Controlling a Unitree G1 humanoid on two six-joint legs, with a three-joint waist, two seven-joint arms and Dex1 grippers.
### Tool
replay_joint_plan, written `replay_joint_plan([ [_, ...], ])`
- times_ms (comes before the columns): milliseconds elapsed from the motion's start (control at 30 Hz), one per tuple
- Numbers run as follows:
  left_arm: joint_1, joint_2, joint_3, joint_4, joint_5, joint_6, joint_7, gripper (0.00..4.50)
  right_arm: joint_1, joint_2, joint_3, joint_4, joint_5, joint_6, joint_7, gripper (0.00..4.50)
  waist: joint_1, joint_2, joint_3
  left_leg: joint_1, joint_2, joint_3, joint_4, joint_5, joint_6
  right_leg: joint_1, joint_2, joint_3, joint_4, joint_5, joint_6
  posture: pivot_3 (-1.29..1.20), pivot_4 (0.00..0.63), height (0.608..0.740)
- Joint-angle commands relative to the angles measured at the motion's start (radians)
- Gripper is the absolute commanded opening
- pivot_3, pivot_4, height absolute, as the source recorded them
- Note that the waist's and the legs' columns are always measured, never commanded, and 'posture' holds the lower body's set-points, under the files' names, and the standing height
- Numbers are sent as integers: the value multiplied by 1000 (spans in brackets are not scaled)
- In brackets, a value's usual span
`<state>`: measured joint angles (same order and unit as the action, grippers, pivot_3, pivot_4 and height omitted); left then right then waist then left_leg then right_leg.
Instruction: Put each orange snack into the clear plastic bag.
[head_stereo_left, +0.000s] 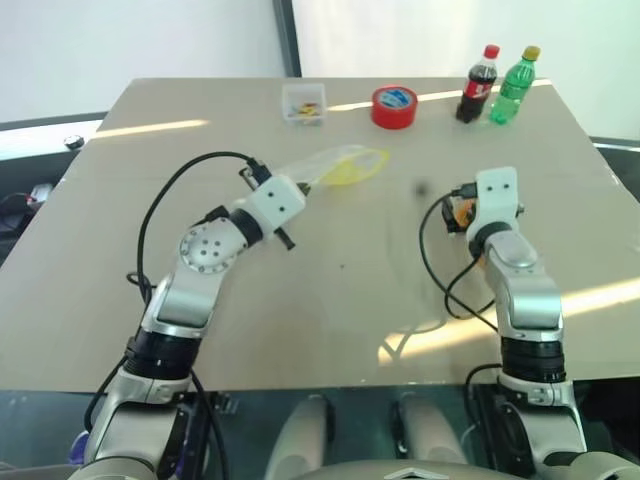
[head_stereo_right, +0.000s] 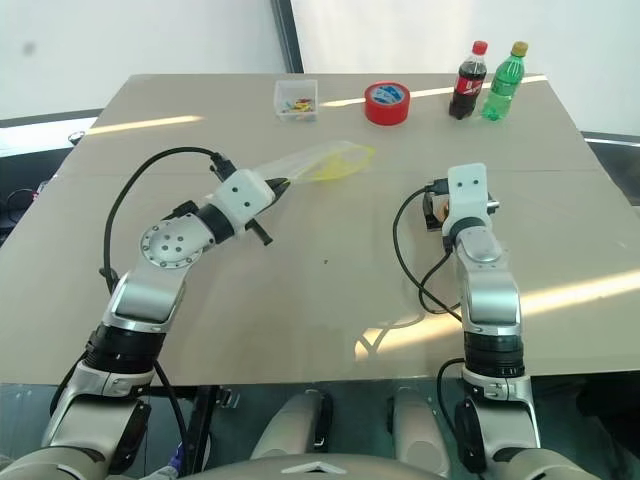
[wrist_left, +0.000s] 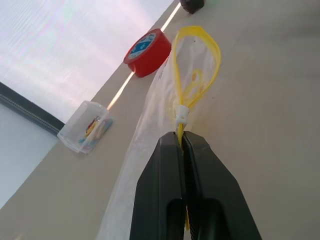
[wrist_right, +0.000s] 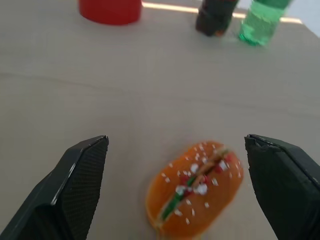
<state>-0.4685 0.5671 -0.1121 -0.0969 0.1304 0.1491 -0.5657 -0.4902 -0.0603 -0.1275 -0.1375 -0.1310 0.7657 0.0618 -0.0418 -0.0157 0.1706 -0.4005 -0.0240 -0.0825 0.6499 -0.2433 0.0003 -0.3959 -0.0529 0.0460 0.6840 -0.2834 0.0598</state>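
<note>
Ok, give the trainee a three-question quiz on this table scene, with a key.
1. True or false: the left gripper is shut on the clear crinkly plastic bag at its yellow strip.
2. What lies between the right gripper's open fingers? A) red tape roll B) glossy orange speckled snack C) green plastic bottle
3. Which object stands beside the green plastic bottle at the tan table's far edge?

Key: 1 true. 2 B, the orange snack, resting on the table, not gripped. 3 the dark cola bottle with a red cap.
</note>
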Motion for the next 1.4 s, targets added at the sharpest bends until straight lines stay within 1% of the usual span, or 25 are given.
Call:
replay_joint_plan([
  [33,-16,5,3,-14,11,-23,1,0,-48,31,-37,59,22,2,-71,4473,0,0,0,0,0,0,0,0,0,0,0,0,0,0,0,0,150,740],
  [200,-15,5,1,-20,14,-17,4,0,-99,37,-66,188,37,-46,-142,4473,0,0,0,1,0,0,0,0,0,0,0,0,0,0,0,0,150,740],
  [233,-13,5,2,-21,15,-18,4,0,-100,32,-62,199,35,-54,-148,4071,0,0,0,1,0,0,0,0,0,0,0,0,0,0,0,0,150,740],
  [267,-13,5,3,-21,14,-18,5,0,-99,29,-61,203,36,-59,-152,3946,0,0,0,1,0,0,0,0,0,0,0,0,0,0,0,0,150,740],
  [300,-12,5,4,-21,13,-17,5,0,-95,23,-57,205,34,-65,-154,3727,0,0,0,1,0,0,0,0,0,0,0,0,0,0,0,0,150,740],
  [333,-11,5,5,-20,13,-18,6,0,-90,13,-45,205,28,-72,-151,3186,0,0,0,1,0,1,0,0,0,0,0,0,0,0,0,0,150,740],
  [367,-9,6,5,-21,14,-19,7,0,-82,6,-36,200,25,-74,-147,2844,0,0,0,1,0,1,0,0,0,0,0,0,0,0,0,0,150,740],
  [467,-6,5,6,-22,13,-18,8,0,-65,-23,-4,186,13,-90,-137,1411,-2,0,0,1,0,1,0,0,0,0,0,0,1,0,0,0,150,740],
  [500,-5,4,6,-23,13,-18,8,0,-56,-40,17,176,0,-106,-130,1015,-2,0,0,1,0,1,0,0,0,0,0,0,1,0,0,0,150,740],
  [600,-4,2,6,-19,13,-21,11,0,-34,-96,79,124,-24,-199,-90,1015,-1,0,0,1,0,1,0,0,0,0,0,0,1,0,0,0,150,740],
  [633,-4,-2,9,-17,6,-24,11,0,-26,-113,97,95,-9,-244,-49,1015,-1,0,0,1,0,1,0,0,0,0,0,0,1,0,0,0,150,740],
  [700,-3,-11,17,-15,-14,-31,9,0,-11,-133,126,25,53,-286,62,1015,-2,0,0,0,0,1,0,0,0,0,0,1,1,0,0,0,150,740],
  [800,3,-15,16,-25,-34,-47,-8,0,16,-152,171,-101,175,-286,241,1015,-4,0,0,0,1,1,0,0,0,0,1,1,0,0,0,0,150,740],
  [867,5,-17,13,-28,-46,-65,-18,0,20,-152,194,-141,220,-282,300,1015,-3,0,0,0,1,1,0,0,0,0,1,0,0,0,0,0,150,740],
  [967,13,-19,9,-41,-62,-105,-32,0,-5,-123,205,-141,280,-260,336,1015,0,0,0,0,2,0,0,0,0,1,0,0,0,0,0,0,150,740],
  [1033,16,-22,10,-54,-74,-121,-39,0,-25,-116,216,-114,289,-260,347,1015,1,0,0,0,1,0,0,0,0,1,0,0,0,0,0,0,150,740],
  [1167,52,-11,-3,-98,-84,-233,-75,0,-48,-123,238,-87,312,-257,389,1015,3,0,0,0,1,-1,0,0,0,1,0,-1,-1,0,0,0,150,740],
  [1233,63,-15,-3,-110,-99,-249,-87,0,-55,-126,246,-77,319,-258,408,1015,3,0,0,0,1,-1,0,0,0,1,0,-1,-2,0,0,0,150,740],
  [1400,98,4,-21,-118,-87,-332,-120,0,-82,-111,243,-19,345,-252,430,1015,0,0,0,0,1,-1,-1,0,0,1,0,-1,-2,0,0,0,150,740],
])
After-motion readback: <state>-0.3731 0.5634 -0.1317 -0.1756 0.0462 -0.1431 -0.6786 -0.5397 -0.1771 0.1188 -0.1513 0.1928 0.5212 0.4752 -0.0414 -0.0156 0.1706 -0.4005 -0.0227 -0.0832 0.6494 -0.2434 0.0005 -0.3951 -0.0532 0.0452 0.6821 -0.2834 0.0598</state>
